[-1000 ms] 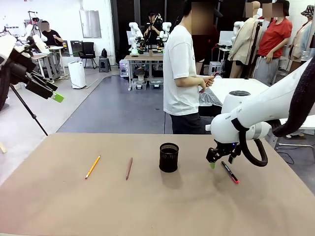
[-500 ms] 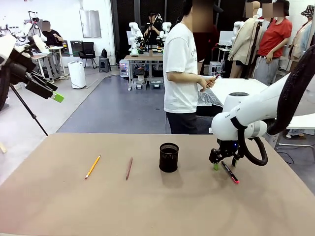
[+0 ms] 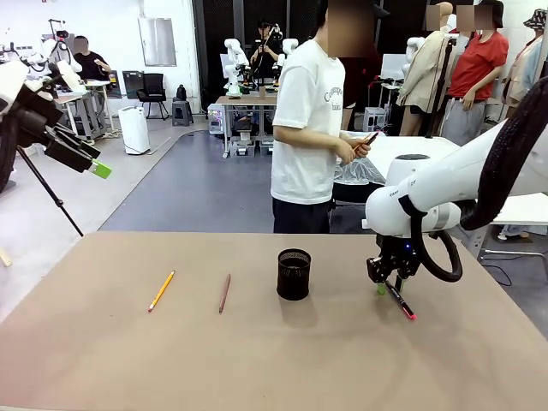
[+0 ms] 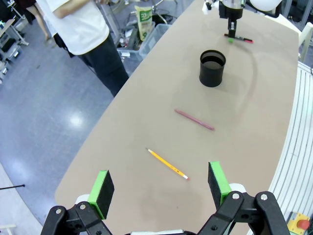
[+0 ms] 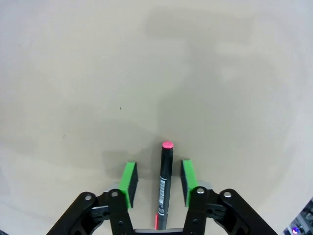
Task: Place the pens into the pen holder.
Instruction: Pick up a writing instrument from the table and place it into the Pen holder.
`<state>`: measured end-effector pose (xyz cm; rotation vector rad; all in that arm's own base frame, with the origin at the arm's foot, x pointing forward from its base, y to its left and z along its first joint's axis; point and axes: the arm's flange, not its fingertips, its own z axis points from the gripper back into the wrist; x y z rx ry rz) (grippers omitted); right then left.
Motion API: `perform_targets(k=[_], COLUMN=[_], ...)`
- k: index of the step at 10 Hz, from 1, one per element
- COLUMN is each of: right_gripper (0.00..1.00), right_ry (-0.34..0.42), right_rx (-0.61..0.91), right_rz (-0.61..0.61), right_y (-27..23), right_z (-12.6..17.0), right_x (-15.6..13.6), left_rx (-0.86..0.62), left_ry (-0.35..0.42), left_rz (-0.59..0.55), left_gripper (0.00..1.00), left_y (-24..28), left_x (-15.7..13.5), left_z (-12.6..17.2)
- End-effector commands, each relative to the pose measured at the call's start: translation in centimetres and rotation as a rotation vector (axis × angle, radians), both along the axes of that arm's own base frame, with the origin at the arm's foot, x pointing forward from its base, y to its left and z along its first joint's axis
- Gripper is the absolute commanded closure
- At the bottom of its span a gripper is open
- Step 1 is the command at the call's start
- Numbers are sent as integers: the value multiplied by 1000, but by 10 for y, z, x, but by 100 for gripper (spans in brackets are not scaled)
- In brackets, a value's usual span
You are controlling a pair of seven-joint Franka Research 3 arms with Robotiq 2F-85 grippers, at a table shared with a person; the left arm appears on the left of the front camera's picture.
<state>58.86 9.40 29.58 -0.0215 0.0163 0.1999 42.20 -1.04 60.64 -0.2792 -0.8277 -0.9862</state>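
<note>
Your right claw (image 5: 159, 181) stands low over the counter (image 3: 257, 360), its green pads either side of the pink-tipped pen (image 5: 165, 171) with a gap showing on each side, so it isn't pinching yet. That pen lies right of the pen holder (image 3: 294, 274); the orange pencil (image 3: 161, 291) and brown pencil (image 3: 224, 294) lie to its left. Your left claw (image 4: 160, 185) is spread wide and raised, holding nothing.

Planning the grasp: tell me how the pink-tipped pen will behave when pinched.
The pen looks slim and straight, so probably stiff and light. Its round barrel lies flat on the table, so a nudge may roll it. It sits off-centre between the right pincer's pads, so one pad may push it first.
</note>
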Motion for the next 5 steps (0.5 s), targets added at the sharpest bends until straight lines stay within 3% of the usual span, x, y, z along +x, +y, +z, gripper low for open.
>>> perform_targets(k=[1, 5], right_gripper=[100, 100], right_ry=[29, 43], right_rx=[8, 37], right_rz=[5, 41], right_y=[-1, -8], right_z=[-4, 1], right_x=[4, 3], left_rx=[-15, -15], left_ry=[-6, -6], left_rz=[-7, -7], left_gripper=[0, 0], left_y=[1, 1], left_x=[1, 1], left_z=[0, 0])
